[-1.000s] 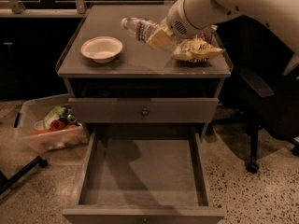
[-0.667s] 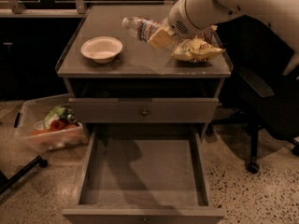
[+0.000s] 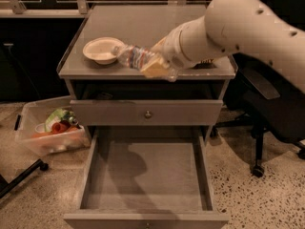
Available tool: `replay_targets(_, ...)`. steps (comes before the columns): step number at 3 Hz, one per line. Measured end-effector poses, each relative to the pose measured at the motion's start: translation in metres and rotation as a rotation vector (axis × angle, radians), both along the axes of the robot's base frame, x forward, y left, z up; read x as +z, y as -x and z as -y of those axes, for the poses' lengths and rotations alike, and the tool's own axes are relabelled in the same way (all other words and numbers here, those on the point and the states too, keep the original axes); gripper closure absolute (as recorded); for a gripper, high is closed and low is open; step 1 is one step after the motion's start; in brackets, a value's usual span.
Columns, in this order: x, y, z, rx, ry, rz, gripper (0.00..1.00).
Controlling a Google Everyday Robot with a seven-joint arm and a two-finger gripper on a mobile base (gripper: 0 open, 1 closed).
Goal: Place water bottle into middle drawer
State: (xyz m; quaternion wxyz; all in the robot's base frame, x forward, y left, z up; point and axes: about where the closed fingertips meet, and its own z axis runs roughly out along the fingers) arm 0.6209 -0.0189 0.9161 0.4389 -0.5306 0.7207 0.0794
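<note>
Cabinet top: transfer step

At frame centre, over the front edge, my gripper is clamped on the water bottle, which lies sideways. I should carry it forward past the closed upper drawer, then lower it into the open middle drawer at bottom centre. The white bowl is just left, so I should avoid sweeping it.

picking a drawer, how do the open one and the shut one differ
The middle drawer is pulled out, floor in view; the upper drawer is shut, showing only its front panel and knob. The middle drawer sits below the upper drawer. Both are grey. The gripper holds the water bottle above the cabinet top.
</note>
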Motion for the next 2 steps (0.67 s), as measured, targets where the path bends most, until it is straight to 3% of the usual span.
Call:
replay_targets(1,-0.063,0.028,-0.031,0.076,0.053,0.012,1.0)
replay_targets(2,-0.137,0.045,-0.051,0.113,0.17,0.001,1.0)
